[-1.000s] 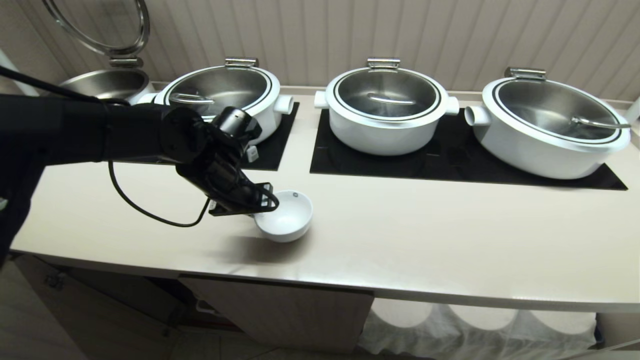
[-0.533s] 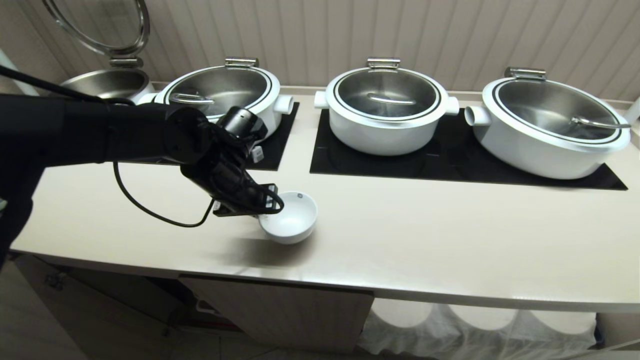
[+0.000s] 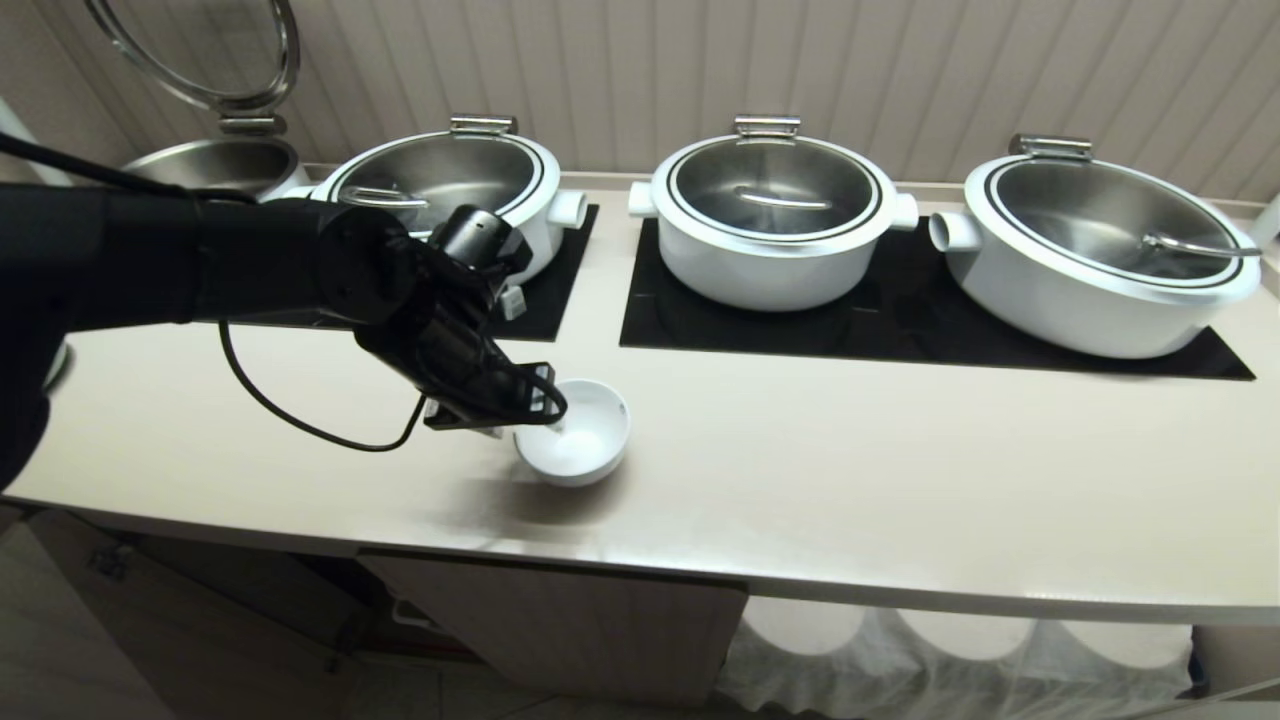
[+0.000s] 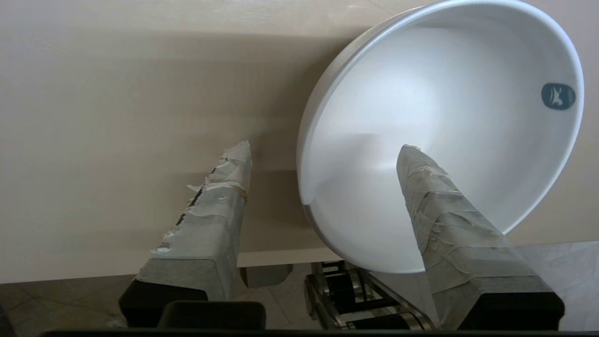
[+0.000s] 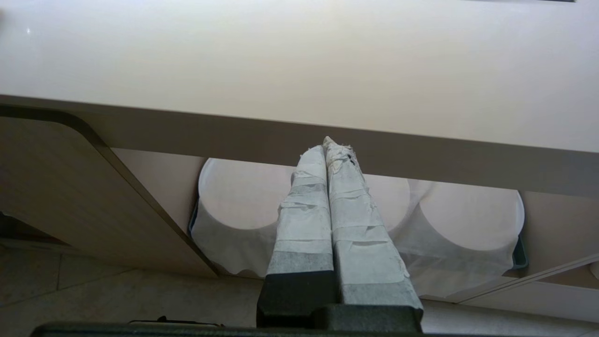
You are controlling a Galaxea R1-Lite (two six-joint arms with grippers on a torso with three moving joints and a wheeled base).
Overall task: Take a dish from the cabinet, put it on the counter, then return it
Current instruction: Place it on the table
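Observation:
The dish (image 3: 585, 437), a small white bowl, stands on the pale counter (image 3: 850, 480) near its front edge, left of the middle. My left gripper (image 3: 535, 425) is open and straddles the bowl's near rim. In the left wrist view one taped finger (image 4: 444, 210) reaches inside the dish (image 4: 444, 103) and the other finger (image 4: 220, 196) stays outside over the counter, both apart from the rim. My right gripper (image 5: 327, 146) is shut on nothing, parked below the counter's front edge. A plain cabinet door (image 3: 560, 620) shows under the counter.
Three white pots with glass lids (image 3: 775, 215) sit on black inset panels (image 3: 900, 320) along the back. A fourth pot (image 3: 215, 165) at the far left has its lid raised. Cloth-covered white stacks (image 5: 243, 201) stand under the counter on the right.
The left gripper's fingers have spread apart and let go of the dish's rim. The dish has settled from a tilt onto the counter. The arm has barely moved.

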